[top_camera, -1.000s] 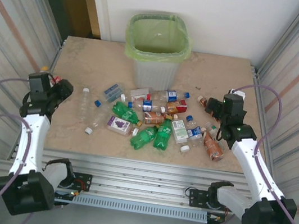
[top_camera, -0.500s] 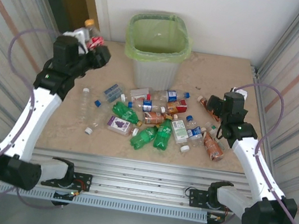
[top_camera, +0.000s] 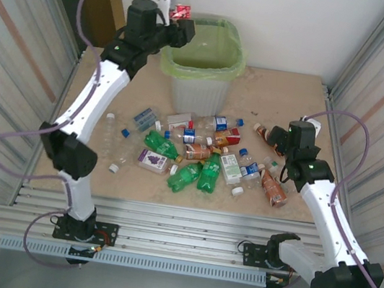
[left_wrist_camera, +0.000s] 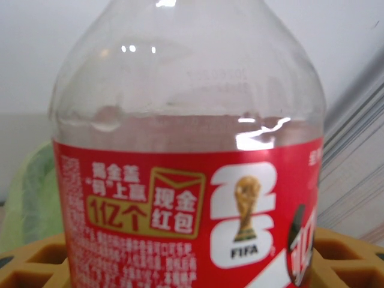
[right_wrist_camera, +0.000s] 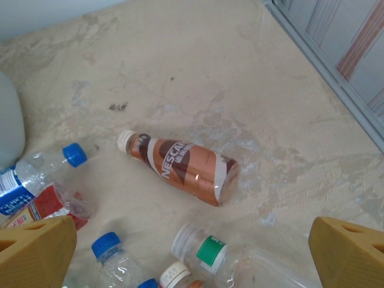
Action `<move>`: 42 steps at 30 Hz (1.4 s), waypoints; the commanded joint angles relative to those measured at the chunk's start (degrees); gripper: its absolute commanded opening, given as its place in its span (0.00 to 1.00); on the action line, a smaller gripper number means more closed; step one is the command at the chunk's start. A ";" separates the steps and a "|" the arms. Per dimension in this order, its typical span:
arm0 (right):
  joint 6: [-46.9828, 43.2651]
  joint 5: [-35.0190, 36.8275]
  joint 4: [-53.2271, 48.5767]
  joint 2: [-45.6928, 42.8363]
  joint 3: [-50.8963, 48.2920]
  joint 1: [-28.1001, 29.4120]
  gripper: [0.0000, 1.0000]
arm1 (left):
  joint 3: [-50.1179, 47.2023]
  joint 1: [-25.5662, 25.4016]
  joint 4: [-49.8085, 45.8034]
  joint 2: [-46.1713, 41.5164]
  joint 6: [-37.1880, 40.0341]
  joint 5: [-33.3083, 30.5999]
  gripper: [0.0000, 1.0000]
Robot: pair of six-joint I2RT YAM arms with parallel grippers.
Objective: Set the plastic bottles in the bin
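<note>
Left gripper (top_camera: 181,29) clamps red-label bottle (left_wrist_camera: 180,228) — bin (top_camera: 199,87) rim apparently just beside it. Right gripper (top_camera: 275,137) wide — brown bottle (right_wrist_camera: 180,171) ahead.

Bright, even light falls from above, leaving short, soft shadows on the table (top_camera: 288,93). Small glare spots glint on the close, slightly blurred clear bottle (left_wrist_camera: 186,90).

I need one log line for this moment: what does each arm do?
left gripper: shut on red-label bottle, near bin rim | right gripper: open, over brown bottle
</note>
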 commanded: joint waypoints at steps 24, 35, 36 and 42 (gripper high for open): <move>4.53 0.65 -5.78 5.01 3.94 0.08 0.98 | 14.90 -0.48 -8.02 17.74 10.61 2.59 0.46; 5.65 -0.59 -7.12 8.33 4.29 -2.30 0.98 | 12.69 -0.46 -8.66 18.08 12.04 0.23 0.49; 5.92 -1.35 -7.27 8.53 4.19 -2.82 0.98 | 12.73 -0.52 -8.84 18.19 12.37 -0.08 0.49; 7.15 -5.54 -7.63 9.09 3.08 -6.09 0.98 | 12.64 -0.54 -9.10 18.82 13.89 -1.07 0.56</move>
